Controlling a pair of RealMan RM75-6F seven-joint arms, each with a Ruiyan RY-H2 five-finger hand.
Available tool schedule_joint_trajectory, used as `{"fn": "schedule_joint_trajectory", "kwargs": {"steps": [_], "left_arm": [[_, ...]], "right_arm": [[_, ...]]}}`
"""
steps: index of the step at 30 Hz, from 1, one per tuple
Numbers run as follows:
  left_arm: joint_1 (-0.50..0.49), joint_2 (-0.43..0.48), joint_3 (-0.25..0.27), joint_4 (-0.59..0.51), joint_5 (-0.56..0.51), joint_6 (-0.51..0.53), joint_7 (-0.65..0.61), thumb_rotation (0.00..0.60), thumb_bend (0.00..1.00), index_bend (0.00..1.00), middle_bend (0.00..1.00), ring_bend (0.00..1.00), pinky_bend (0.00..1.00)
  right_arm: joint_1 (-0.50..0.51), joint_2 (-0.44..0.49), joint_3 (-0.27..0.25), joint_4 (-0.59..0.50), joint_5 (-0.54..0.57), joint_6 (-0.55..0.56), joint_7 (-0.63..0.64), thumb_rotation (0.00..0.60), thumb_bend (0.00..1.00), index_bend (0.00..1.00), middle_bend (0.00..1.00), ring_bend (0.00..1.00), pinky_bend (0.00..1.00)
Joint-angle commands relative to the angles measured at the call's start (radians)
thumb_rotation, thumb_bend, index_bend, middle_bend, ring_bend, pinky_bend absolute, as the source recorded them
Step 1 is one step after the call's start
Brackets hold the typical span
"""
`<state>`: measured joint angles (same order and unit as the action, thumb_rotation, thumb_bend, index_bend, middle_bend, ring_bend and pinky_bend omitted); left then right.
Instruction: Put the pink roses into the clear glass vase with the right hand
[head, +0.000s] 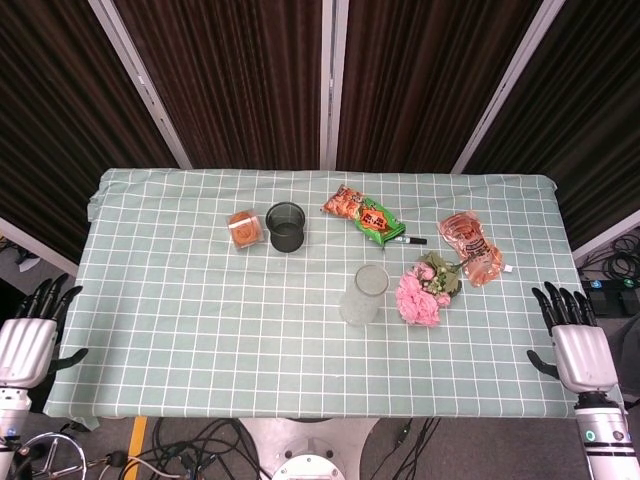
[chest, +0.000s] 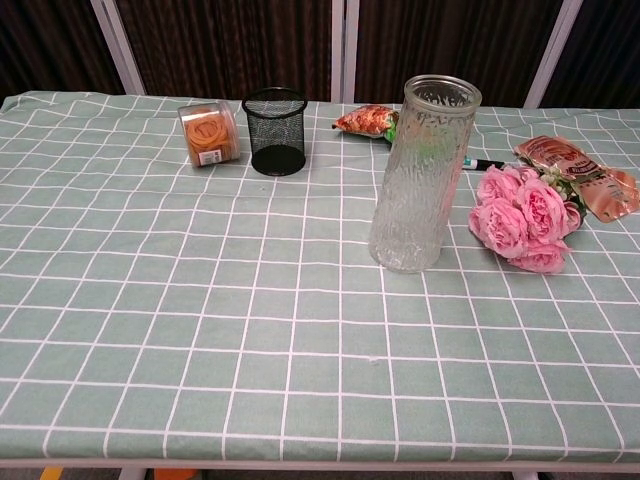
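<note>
The bunch of pink roses lies on the checked cloth just right of the clear glass vase, which stands upright and empty. My right hand hovers off the table's front right corner, fingers spread, holding nothing, well away from the roses. Beyond the front left corner my left hand is also spread and empty. Neither hand shows in the chest view.
A black mesh cup and an orange tub stand at the back left. Snack packets lie behind the vase and right of the roses. A marker lies between them.
</note>
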<state>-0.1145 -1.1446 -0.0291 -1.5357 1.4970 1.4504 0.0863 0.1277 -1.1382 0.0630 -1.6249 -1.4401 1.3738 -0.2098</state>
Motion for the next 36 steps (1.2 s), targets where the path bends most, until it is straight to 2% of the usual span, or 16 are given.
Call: {"fn": "schedule_joint_trajectory", "kwargs": {"steps": [1,5,9,19,27,36], "left_arm": [[0.002,0.001,0.010,0.009,0.003,-0.007,0.003,0.600,0.08,0.13,0.01,0.00,0.18],[0.010,-0.008,0.012,0.027,-0.002,-0.002,-0.005,0.600,0.08,0.13,0.01,0.00,0.18],[0.011,-0.011,0.011,0.039,-0.001,0.002,-0.020,0.600,0.08,0.13,0.01,0.00,0.18],[0.012,-0.008,0.014,0.059,-0.004,-0.009,-0.060,0.600,0.08,0.13,0.01,0.00,0.18],[0.015,-0.002,0.014,0.065,-0.008,-0.010,-0.055,0.600,0.08,0.13,0.01,0.00,0.18],[0.019,0.005,0.014,0.071,-0.020,-0.017,-0.065,0.600,0.08,0.13,0.01,0.00,0.18]], "right_arm": [[0.024,-0.029,-0.002,0.062,-0.029,-0.019,0.018,0.600,0.10,0.00,0.00,0.00,0.00],[0.065,-0.040,0.006,0.127,-0.039,-0.067,0.054,0.600,0.10,0.00,0.00,0.00,0.00],[0.132,-0.042,0.037,0.179,-0.015,-0.154,0.093,0.600,0.10,0.00,0.00,0.00,0.00],[0.357,-0.098,0.028,0.352,-0.131,-0.389,0.264,0.600,0.02,0.00,0.00,0.00,0.00],[0.499,-0.193,0.014,0.434,-0.167,-0.526,0.260,0.600,0.00,0.00,0.00,0.00,0.00],[0.579,-0.264,0.006,0.480,-0.153,-0.596,0.241,0.600,0.00,0.00,0.00,0.00,0.00]]}}
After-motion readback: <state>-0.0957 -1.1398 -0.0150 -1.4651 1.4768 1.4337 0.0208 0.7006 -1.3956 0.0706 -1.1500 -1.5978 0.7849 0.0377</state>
